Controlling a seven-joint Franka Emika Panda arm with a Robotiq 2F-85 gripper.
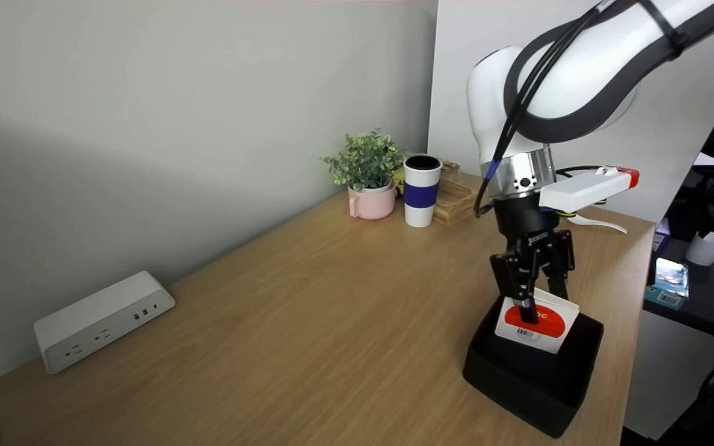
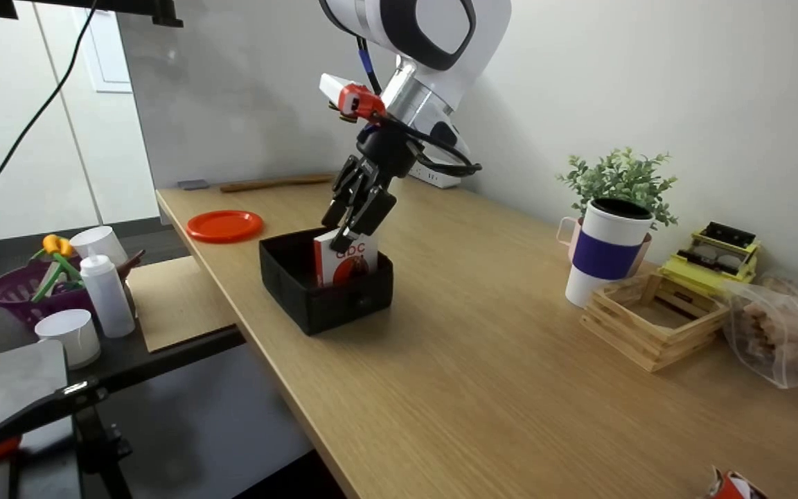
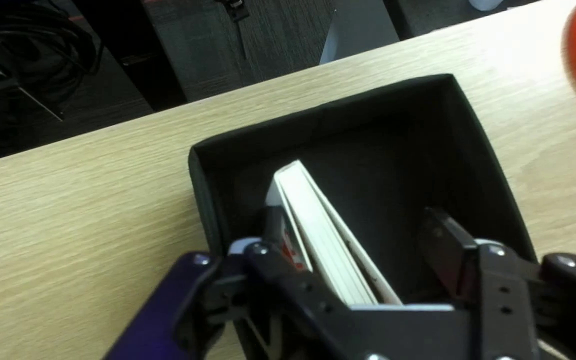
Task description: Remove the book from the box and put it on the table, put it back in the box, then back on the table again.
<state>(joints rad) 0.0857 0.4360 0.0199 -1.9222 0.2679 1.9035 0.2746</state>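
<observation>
In both exterior views the black box (image 1: 512, 393) rests on the wood-grain table (image 1: 307, 322). Inside it stands the white book (image 1: 549, 344), tilted on edge, its red patch showing on the cover. From above, in the wrist view, the book (image 3: 318, 225) shows its pale page edges running diagonally. My gripper (image 3: 355, 230) reaches down into the box with its jaws apart on both sides of the book. One of the fingers (image 3: 274, 222) is close against the red-marked cover; whether it touches I cannot tell. The opposite finger (image 3: 448, 245) has a clear gap to the book.
The table's edge (image 3: 118, 131) runs close beside the box. A red plate (image 2: 224, 226) lies near it. Farther off stand a tumbler (image 1: 421, 195), a potted plant (image 1: 369, 164), a wooden crate (image 2: 655, 319) and a plastic bag (image 2: 780, 339). A power strip (image 1: 106, 322) lies by the wall.
</observation>
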